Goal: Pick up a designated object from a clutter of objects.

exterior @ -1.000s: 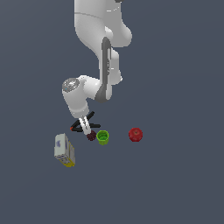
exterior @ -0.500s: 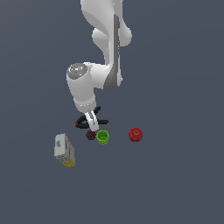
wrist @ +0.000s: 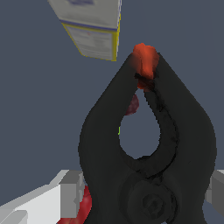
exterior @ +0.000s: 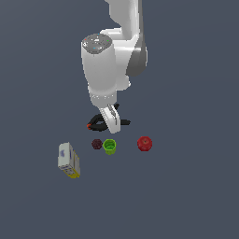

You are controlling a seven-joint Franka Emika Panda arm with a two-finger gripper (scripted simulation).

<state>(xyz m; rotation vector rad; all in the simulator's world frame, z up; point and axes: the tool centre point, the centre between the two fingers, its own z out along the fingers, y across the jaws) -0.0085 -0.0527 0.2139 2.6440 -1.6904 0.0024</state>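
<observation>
in the exterior view the white-and-yellow box [exterior: 68,160] is standing nearest the camera, upright, off toward the exterior view's left. a bit further back the small dark maroon ball [exterior: 96,144] is sitting just beside the green cup [exterior: 110,146], and the red apple [exterior: 144,143] is sitting apart from them toward the exterior view's right. behind that row the gripper [exterior: 112,122] is hanging off the big white arm [exterior: 105,65], and the black spring clamp [exterior: 96,124] is sitting right at it, with its red-orange tip poking toward the exterior view's left. in the wrist view the clamp [wrist: 148,153] is filling most of the frame, and grey finger pads [wrist: 69,192] are showing on either side of its pivot end, so the fingers are looking clamped on it. whether it's clear of the floor is hard to tell.
</observation>
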